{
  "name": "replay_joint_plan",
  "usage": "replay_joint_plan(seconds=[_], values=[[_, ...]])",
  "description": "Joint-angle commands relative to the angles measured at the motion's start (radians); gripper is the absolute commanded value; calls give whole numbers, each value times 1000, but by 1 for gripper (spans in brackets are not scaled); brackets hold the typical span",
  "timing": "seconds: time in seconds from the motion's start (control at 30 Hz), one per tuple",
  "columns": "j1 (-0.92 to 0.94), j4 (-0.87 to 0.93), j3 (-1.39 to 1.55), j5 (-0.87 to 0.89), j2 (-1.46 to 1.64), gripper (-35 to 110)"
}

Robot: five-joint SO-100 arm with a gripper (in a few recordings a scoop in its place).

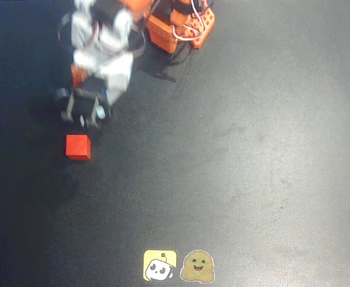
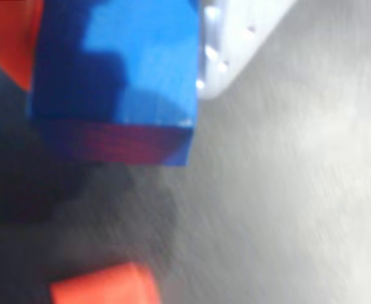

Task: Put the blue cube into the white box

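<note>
Gripper (image 1: 86, 113) closed on the blue cube (image 2: 119, 76), cube clamped between our fingers (image 2: 236, 38) above the table (image 1: 235, 149); red cube (image 1: 78, 147) sits just below in overhead view.

Table (image 1: 252, 149): black, matte, faintly scuffed, spanning the overhead view.
Light: soft, brighter toward the right, dim at left edge.
Stickers (image 1: 178, 266): two cartoon ones, near bottom edge.

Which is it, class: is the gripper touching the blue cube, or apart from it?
Touching. In the wrist view the blue cube sits between an orange finger and a white finger, flush against both.
</note>
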Motion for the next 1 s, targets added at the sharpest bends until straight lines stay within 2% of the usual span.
replay_joint_plan(seconds=[0.0, 0.47, 0.97], values=[[61, 94, -52, -35, 98, 0], [348, 270, 58, -143, 420, 0], [512, 227, 290, -175, 591, 0]])
